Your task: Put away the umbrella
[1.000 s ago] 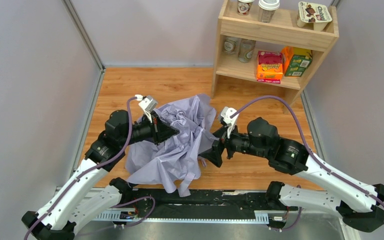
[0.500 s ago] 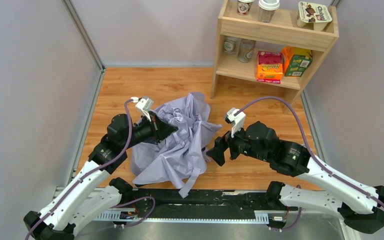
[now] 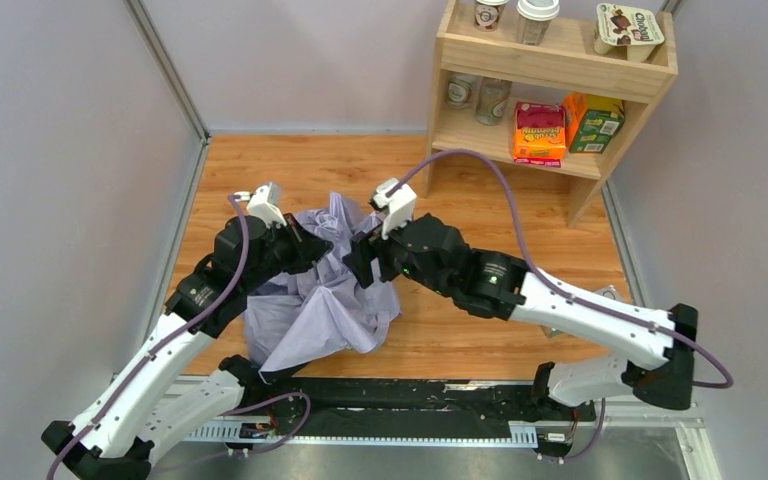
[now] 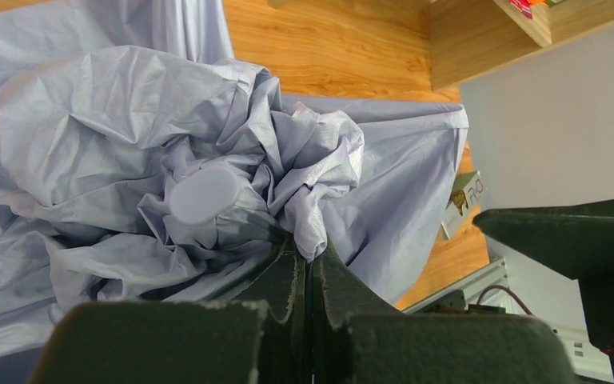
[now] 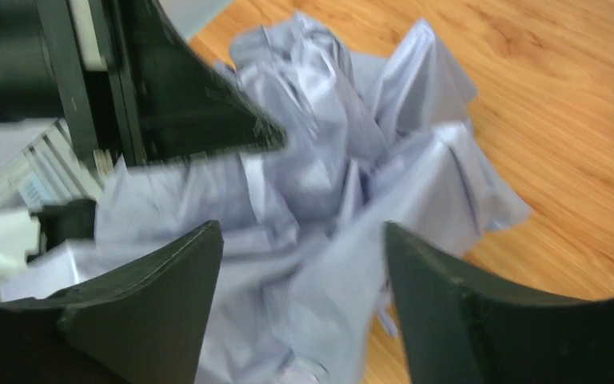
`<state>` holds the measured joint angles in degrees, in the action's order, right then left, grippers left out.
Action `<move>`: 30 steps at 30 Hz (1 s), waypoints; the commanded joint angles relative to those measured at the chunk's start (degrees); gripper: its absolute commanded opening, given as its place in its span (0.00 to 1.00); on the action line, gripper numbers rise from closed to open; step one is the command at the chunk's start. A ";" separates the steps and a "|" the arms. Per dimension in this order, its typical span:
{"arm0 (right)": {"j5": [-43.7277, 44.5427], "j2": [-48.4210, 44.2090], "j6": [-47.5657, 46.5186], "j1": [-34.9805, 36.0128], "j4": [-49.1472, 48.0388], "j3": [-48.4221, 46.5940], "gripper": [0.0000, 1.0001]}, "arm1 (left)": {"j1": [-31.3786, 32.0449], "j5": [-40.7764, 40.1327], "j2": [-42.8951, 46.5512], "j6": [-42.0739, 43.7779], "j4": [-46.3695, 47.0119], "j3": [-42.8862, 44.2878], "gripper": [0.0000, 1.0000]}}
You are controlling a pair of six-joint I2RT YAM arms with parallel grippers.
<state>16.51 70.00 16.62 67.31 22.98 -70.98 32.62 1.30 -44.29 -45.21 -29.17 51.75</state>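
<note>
umbrella (image 3: 322, 305) lies crumpled on the table's (image 3: 500, 325) left half; left gripper (image 4: 310, 252), at the heap's 11 o'clock, is pressed together on a fold; right gripper (image 5: 300, 232) hovers spread at 1 o'clock; fabric looks light, limp, slippery; probably best taken by the stiff core under the round cap (image 4: 204, 194)

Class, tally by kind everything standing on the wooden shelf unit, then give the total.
cups: 2
dessert pack: 1
jars: 2
boxes: 2
Total: 7
</note>
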 commanded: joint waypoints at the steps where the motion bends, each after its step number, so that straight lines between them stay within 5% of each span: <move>1: 2.04 6.37 -4.39 0.10 -7.67 -6.80 0.69 | -0.01 -0.16 1.31 -1.20 3.24 1.07 0.00; 5: -6.75 8.92 -8.88 0.10 -11.82 -4.26 0.71 | -0.01 2.47 4.38 0.47 7.98 -0.67 0.00; 11: -1.40 2.88 -8.54 0.10 -6.29 -2.16 0.88 | -0.01 -1.11 7.02 3.02 5.97 0.11 0.00; 16: -15.42 -4.07 -6.43 1.24 -2.50 1.72 1.00 | -0.01 -7.18 6.68 1.88 0.70 1.43 0.00; 21: -19.24 -4.53 -3.18 8.71 -8.38 2.87 1.00 | -0.01 -8.77 5.10 -1.19 0.78 1.16 0.00; 24: -8.83 -0.66 -2.21 9.42 -7.96 1.29 0.99 | -0.01 -7.63 4.04 -2.77 0.43 2.12 0.00; 30: -5.62 6.02 -6.24 9.42 -7.25 -1.27 0.84 | -0.01 -5.87 3.42 -4.18 -2.38 4.50 0.00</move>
<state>7.05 73.36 12.43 76.77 16.56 -69.60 32.62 -5.74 -41.71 -47.48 -33.08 51.48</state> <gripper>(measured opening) 0.874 0.018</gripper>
